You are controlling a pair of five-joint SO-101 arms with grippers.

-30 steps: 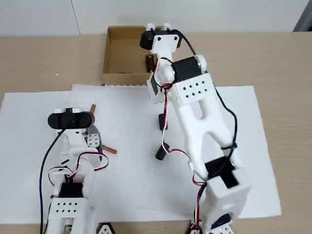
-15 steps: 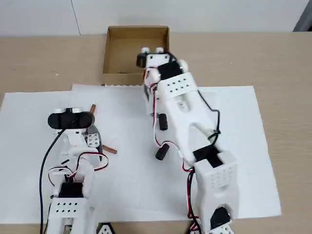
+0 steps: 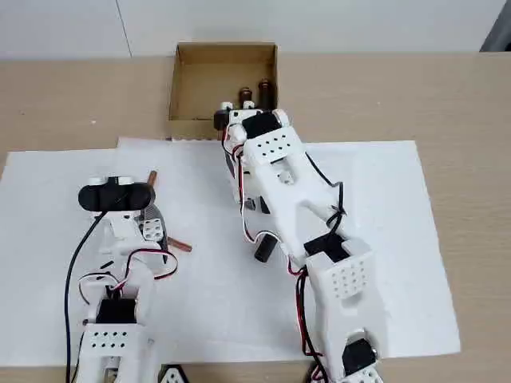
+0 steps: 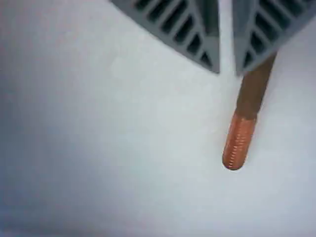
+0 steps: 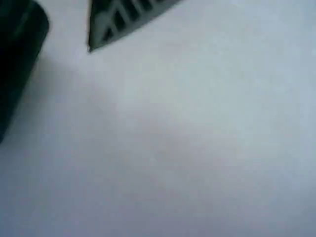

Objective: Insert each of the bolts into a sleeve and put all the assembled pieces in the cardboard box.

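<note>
In the cardboard box (image 3: 182,96), two assembled pieces (image 3: 257,92) stand against the near right wall. My right gripper (image 3: 236,171) hangs low over the white paper just in front of the box. In the right wrist view a single grey fingertip (image 5: 116,22) shows, open and holding nothing, with a black sleeve (image 5: 17,64) beside it. Another black sleeve (image 3: 263,250) lies by the right arm. My left gripper (image 4: 225,54) is shut, its tips almost touching. A copper bolt (image 4: 242,128) lies on the paper, running out from under one fingertip; in the high view this bolt (image 3: 180,246) is beside the left gripper (image 3: 160,235).
A second copper bolt (image 3: 152,177) lies on the paper beyond the left arm's black camera. The white paper sheet (image 3: 64,183) covers most of the wooden table. The right arm stretches diagonally across the middle of the sheet.
The right arm has drawn back from over the box and folded down toward the paper, uncovering the assembled pieces in the box. The left arm and both bolts have not moved.
</note>
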